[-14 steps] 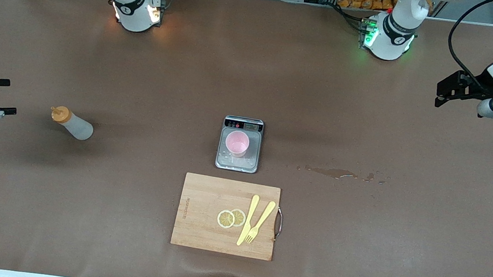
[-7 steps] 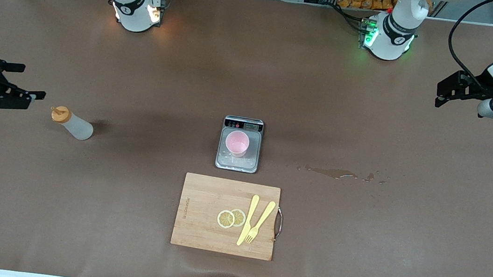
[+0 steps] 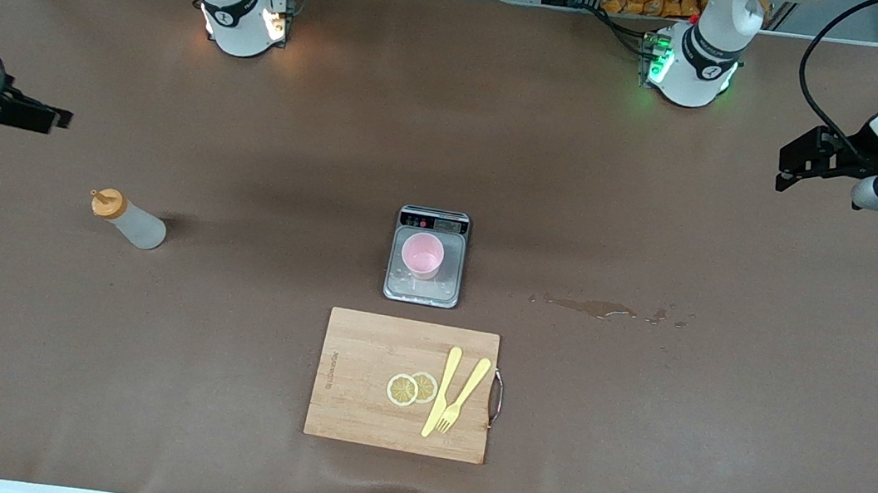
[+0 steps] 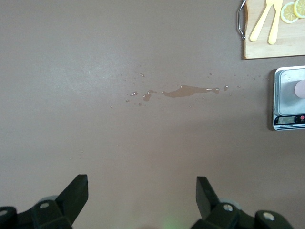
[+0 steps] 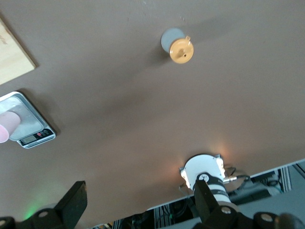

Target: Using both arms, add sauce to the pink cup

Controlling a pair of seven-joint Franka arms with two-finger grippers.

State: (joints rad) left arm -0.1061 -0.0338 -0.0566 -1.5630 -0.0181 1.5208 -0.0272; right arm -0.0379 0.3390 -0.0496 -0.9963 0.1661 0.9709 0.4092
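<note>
my right gripper (image 5: 138,202) wide open above the tabletop (image 3: 633,438), left gripper (image 4: 142,196) wide too, sauce bottle (image 3: 128,219) standing untouched, pink cup (image 3: 422,255) on the scale (image 3: 422,295)

Left gripper (image 3: 788,165): upper right of frame, jaws open. Right gripper (image 3: 44,116): left edge (partly cropped), jaws open.

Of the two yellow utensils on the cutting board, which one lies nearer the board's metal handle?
The fork, tines toward the front camera; the knife lies beside it, toward the lemon slices.
</note>
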